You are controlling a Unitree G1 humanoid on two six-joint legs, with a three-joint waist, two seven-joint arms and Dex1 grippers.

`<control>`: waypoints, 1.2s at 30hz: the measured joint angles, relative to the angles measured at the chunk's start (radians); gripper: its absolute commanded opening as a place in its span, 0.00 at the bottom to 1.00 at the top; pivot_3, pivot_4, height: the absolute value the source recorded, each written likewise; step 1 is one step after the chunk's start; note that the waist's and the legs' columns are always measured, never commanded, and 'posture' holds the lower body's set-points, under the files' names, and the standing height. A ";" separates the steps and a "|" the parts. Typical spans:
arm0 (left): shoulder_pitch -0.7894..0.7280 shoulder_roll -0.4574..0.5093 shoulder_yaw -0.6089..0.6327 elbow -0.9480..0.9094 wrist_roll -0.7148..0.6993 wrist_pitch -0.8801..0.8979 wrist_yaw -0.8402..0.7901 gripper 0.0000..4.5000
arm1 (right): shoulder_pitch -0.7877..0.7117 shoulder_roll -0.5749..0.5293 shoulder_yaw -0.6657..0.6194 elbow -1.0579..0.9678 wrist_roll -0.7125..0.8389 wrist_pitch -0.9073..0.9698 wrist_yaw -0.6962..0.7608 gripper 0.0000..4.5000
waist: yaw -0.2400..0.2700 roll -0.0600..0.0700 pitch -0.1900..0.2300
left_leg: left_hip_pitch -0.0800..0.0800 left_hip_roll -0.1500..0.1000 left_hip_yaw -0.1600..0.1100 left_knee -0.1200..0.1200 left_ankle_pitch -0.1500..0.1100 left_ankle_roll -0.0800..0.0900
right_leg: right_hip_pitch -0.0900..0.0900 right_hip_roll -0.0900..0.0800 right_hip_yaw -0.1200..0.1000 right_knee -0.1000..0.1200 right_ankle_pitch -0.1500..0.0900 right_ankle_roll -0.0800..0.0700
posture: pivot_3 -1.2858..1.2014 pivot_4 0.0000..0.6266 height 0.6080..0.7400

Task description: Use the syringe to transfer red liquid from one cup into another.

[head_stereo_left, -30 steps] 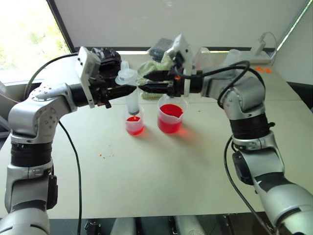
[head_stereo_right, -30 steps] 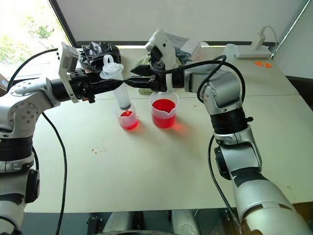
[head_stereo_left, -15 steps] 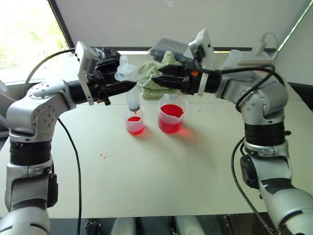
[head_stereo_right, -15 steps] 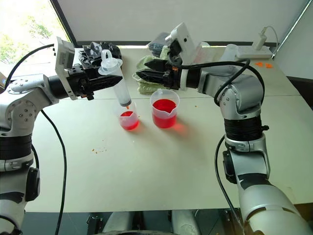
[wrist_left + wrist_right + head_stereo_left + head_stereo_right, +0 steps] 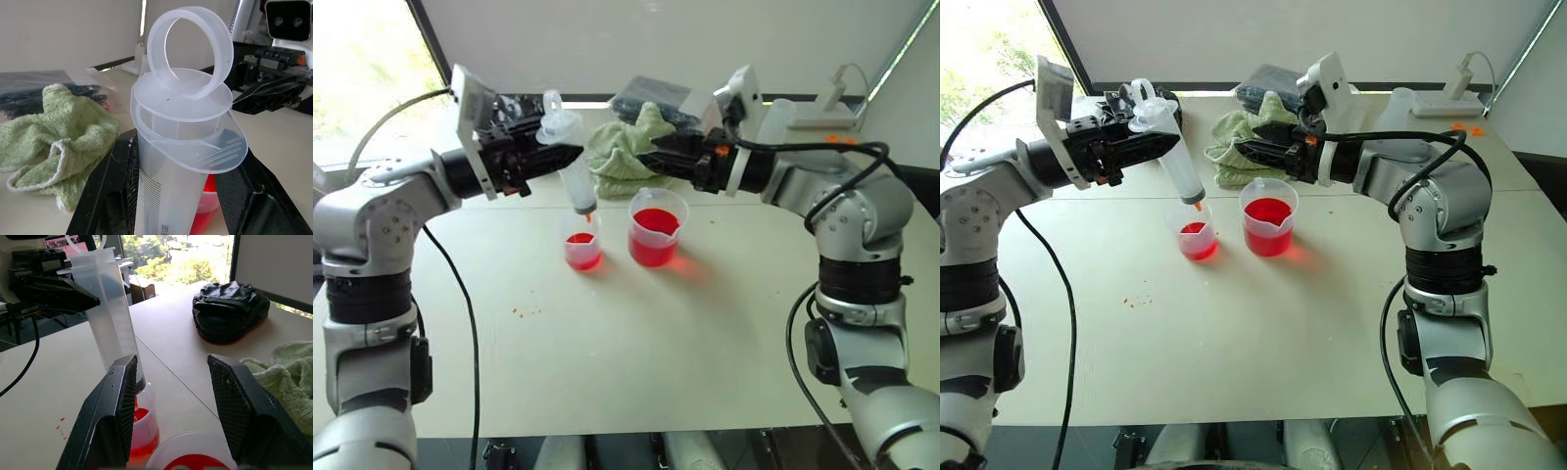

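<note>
From the head view we note the left gripper [image 5: 570, 157] clamped on the syringe [image 5: 572, 168], a fat clear barrel tilted tip-down just above the small cup [image 5: 582, 242] of red liquid [image 5: 583, 258], beside the beaker [image 5: 657, 227]. The left wrist view shows its ring-topped plunger [image 5: 190, 49] pushed in; from the right wrist view the right gripper [image 5: 176, 401] stands open, empty, near the barrel.

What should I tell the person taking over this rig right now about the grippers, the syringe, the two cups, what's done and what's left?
Left gripper: shut on the large clear plastic syringe, plunger pressed in, tip just above the small narrow clear cup.
Right gripper: open, empty, above the larger clear lipped beaker, apart from the syringe.
Done: the small cup holds some red liquid.
Left: the beaker is still about half full; draw and transfer more if wanted, then set the syringe down.
</note>
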 measured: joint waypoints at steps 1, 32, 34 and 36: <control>-0.010 0.006 0.009 0.018 -0.013 0.025 0.007 0.37 | 0.004 0.002 0.000 0.000 0.003 0.000 -0.005 0.52 | 0.000 0.000 0.000 | 0.000 0.000 0.000 0.000 0.000 0.000 | 0.000 0.000 0.000 0.000 0.000 0.000 | 0.52 0.24 1.00; -0.041 0.012 -0.021 0.186 -0.017 0.113 -0.002 0.37 | 0.077 0.040 0.000 -0.039 0.028 -0.003 -0.096 0.52 | -0.001 0.000 0.000 | 0.000 0.000 0.000 -0.003 0.001 -0.002 | 0.001 0.000 0.000 -0.008 0.000 0.000 | 0.52 0.24 1.00; -0.081 0.020 0.005 0.225 -0.028 0.138 0.005 0.37 | 0.086 0.048 -0.001 -0.046 0.033 -0.003 -0.107 0.52 | -0.002 0.000 0.000 | 0.000 0.000 0.000 -0.003 0.001 -0.002 | 0.001 0.000 0.000 -0.008 0.000 0.000 | 0.52 0.24 1.00; -0.120 0.033 0.035 0.252 -0.041 0.172 0.020 0.37 | 0.100 0.056 -0.002 -0.060 0.036 -0.003 -0.118 0.52 | -0.002 0.000 0.000 | 0.000 0.000 0.000 -0.003 0.001 -0.002 | 0.001 0.000 0.000 -0.008 0.000 0.000 | 0.52 0.24 1.00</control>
